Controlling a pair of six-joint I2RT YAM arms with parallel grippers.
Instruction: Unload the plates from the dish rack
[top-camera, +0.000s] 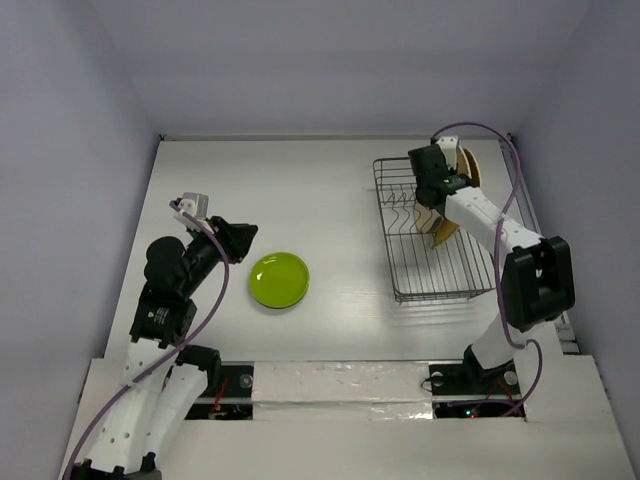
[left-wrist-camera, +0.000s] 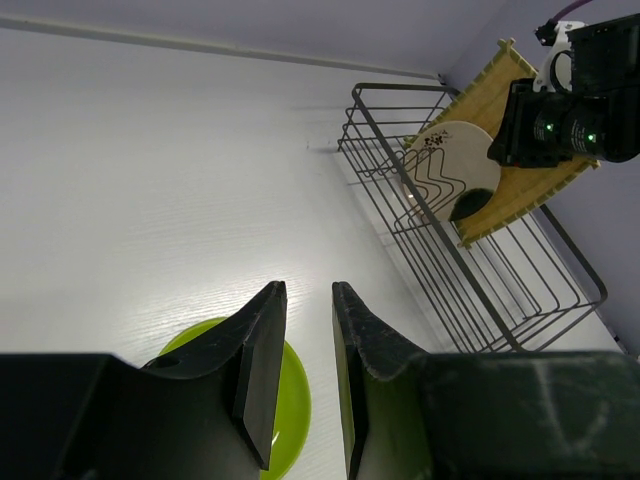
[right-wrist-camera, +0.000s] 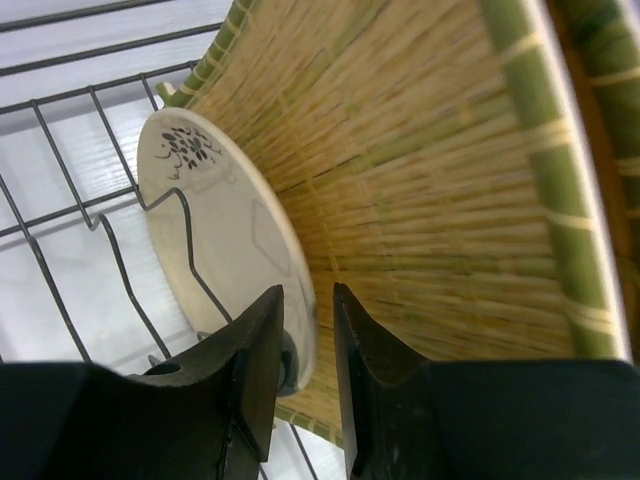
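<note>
Right now your right arm is holding a long reach up the right side of the top view, elbow bent and wrist dipping into the far end of the dish rack (top-camera: 440, 297). Its gripper (right-wrist-camera: 308, 300) is straddling the rim of the cream plate (right-wrist-camera: 220, 230) with fingers only narrowly parted; whether they are pinching it, I cannot tell. That plate is standing on edge in front of the yellow ribbed plate (right-wrist-camera: 420, 200). Your left arm is sitting folded at lower left, its gripper (left-wrist-camera: 308, 290) hovering slightly parted and empty by the edge of the lime-green plate (top-camera: 279, 279), which is lying flat on the table (top-camera: 300, 190).
</note>
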